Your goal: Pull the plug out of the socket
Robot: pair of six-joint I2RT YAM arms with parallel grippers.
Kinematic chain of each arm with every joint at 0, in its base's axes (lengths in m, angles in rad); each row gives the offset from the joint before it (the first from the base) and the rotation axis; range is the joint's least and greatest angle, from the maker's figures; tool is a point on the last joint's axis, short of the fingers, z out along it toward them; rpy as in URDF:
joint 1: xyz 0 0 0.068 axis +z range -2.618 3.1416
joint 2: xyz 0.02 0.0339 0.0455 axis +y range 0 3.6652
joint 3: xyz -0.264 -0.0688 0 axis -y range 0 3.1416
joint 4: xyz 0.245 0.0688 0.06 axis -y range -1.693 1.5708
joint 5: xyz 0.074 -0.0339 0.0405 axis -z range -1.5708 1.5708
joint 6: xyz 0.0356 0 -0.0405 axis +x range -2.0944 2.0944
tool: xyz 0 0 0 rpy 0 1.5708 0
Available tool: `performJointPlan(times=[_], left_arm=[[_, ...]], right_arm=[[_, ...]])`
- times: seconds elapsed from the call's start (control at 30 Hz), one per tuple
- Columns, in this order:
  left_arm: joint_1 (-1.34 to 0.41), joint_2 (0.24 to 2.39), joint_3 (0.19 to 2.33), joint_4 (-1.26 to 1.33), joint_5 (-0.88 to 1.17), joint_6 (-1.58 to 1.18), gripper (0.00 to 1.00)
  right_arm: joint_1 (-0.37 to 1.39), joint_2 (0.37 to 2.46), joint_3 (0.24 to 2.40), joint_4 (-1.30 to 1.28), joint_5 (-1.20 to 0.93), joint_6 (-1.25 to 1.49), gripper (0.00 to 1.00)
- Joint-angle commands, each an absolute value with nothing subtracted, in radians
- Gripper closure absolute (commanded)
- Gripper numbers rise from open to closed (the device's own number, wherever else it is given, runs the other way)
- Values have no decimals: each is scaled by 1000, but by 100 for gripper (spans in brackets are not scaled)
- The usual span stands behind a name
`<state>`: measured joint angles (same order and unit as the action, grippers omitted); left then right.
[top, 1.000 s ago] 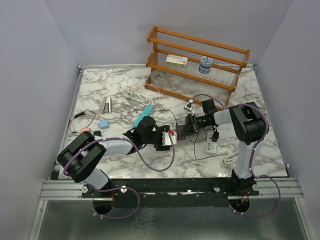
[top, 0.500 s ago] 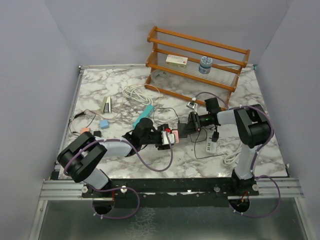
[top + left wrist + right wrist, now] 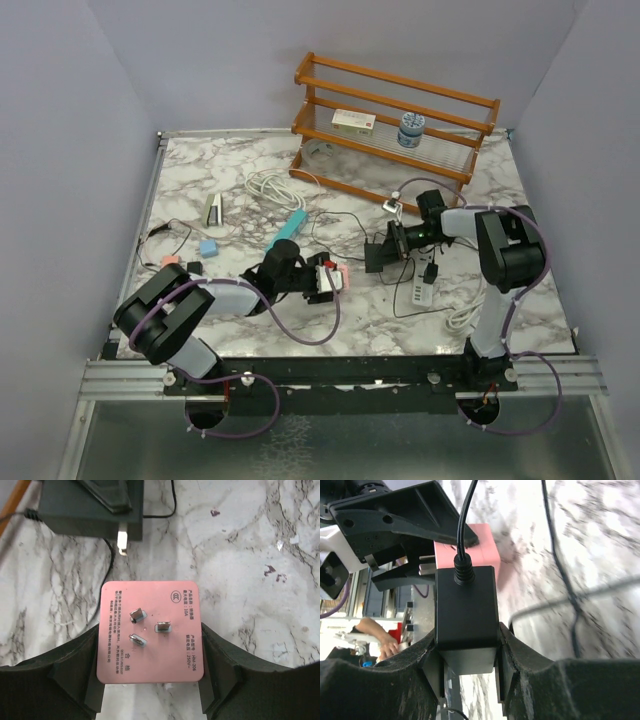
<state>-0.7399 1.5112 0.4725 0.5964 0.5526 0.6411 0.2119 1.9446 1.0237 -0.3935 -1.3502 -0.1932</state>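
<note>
My left gripper (image 3: 326,279) is shut on the pink socket block (image 3: 337,270). In the left wrist view the block (image 3: 150,640) sits between my fingers (image 3: 65,672), its three-pronged face towards the camera. My right gripper (image 3: 386,250) is shut on the black plug (image 3: 376,257), which trails a thin black cord. In the right wrist view the plug (image 3: 465,607) is clamped between my fingers (image 3: 530,665), with the pink block (image 3: 482,550) just beyond it. The plug (image 3: 90,505) and its bare metal prong (image 3: 121,540) are clear of the block, with a gap between them.
A wooden rack (image 3: 395,125) with a box and a can stands at the back. A coiled white cable (image 3: 270,187), a teal object (image 3: 287,231), a white charger (image 3: 421,292) and small items (image 3: 208,247) lie on the marble table (image 3: 250,330). Black cords run around the right arm.
The plug and the pink block were joined; now they are apart. My right gripper has drawn back to the right with the plug. My left gripper has shifted slightly left with the block.
</note>
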Motion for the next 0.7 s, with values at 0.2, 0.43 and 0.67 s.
performJointPlan(times=[0.2,0.43,0.67], left_arm=[[-727,1508,447,602,628,608,100],[-728,1543,526,476,661,526,91],[-719,1589,582,436,669,439,54]], right_arm=[[161,1936,1083,-576,-1265,-389,100],[161,1793,1192,-589,-1149,-340,99],[161,1716,1266,-609,-1061,-363,99]])
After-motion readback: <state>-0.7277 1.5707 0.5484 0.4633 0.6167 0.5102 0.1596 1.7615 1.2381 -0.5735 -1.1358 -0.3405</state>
